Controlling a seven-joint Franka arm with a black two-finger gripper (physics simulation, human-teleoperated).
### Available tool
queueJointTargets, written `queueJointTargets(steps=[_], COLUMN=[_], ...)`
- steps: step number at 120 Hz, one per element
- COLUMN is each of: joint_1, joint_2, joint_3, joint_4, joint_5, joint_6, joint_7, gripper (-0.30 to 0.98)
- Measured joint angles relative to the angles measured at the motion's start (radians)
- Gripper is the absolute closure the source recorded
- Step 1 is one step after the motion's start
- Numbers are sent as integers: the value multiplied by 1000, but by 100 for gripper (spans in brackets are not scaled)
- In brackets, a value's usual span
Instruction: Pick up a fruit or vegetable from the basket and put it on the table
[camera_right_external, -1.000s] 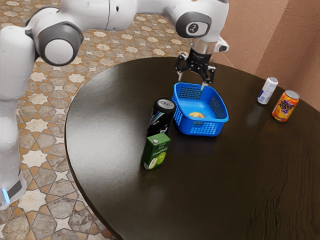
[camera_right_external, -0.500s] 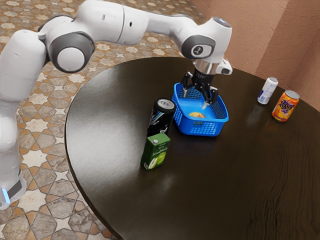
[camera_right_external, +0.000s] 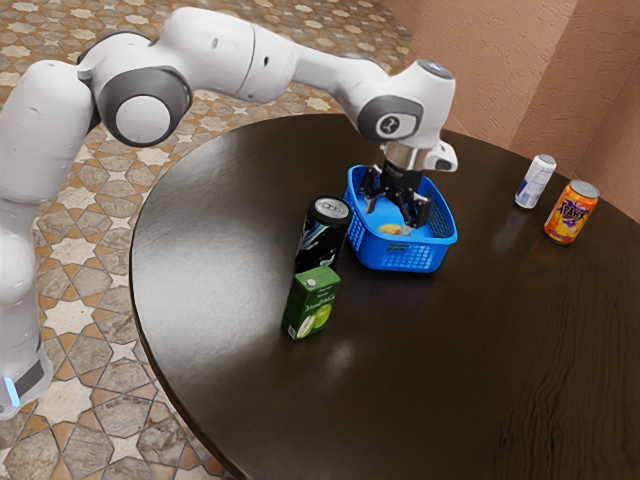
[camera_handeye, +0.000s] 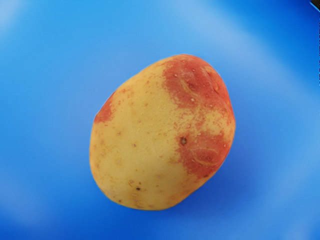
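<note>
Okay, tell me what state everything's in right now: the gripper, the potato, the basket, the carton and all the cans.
Gripper: open, fingers apart, reaching into the basket.
Potato: lying in the basket, not gripped.
Basket: upright on the table, holding the potato.
Green carton: standing upright.
Black can: standing upright.
White can: standing upright.
Orange can: standing upright.

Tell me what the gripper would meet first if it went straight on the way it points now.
Most likely the potato, lying in the blue basket under the open gripper. Depth is hard to judge; the gripper might straddle the potato and touch the basket's floor first.
</note>
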Motion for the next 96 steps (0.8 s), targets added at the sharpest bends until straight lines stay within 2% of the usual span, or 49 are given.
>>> queueJointTargets(steps=[30, 96], joint_1=[7, 15], joint_2=[17, 50], joint_3=[1, 4], joint_4=[-2, -1], joint_5=[-7, -31], joint_6=[43, 94], joint_7=[25, 52], gripper=[5, 5])
